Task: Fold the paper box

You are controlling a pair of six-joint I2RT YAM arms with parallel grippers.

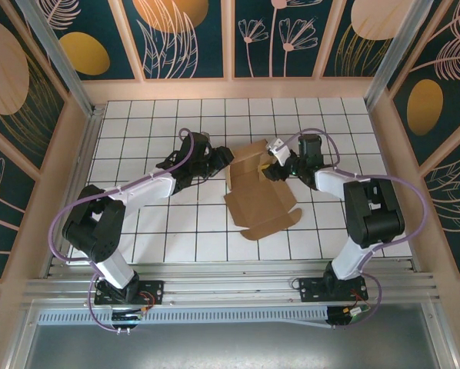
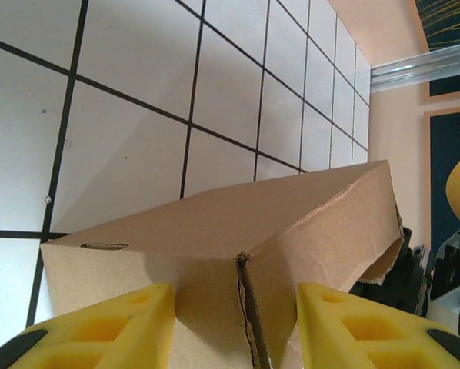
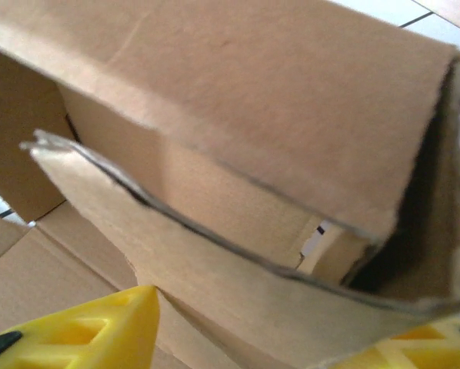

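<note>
Mid-table, jaws half-open astride paper box (image 1: pixel 257 201), perhaps gripping.

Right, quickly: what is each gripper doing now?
Left gripper: fingers either side of a box corner; grip cannot be told.
Right gripper: open, fingers either side of a box wall.

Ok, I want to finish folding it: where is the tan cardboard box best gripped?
I'd grip the plain tan kraft cardboard box by a raised far wall, coming in level from the left or right so the jaws straddle its thin upright edge. The near panel lies flat on the white tiled table, leaving no edge to pinch.
</note>
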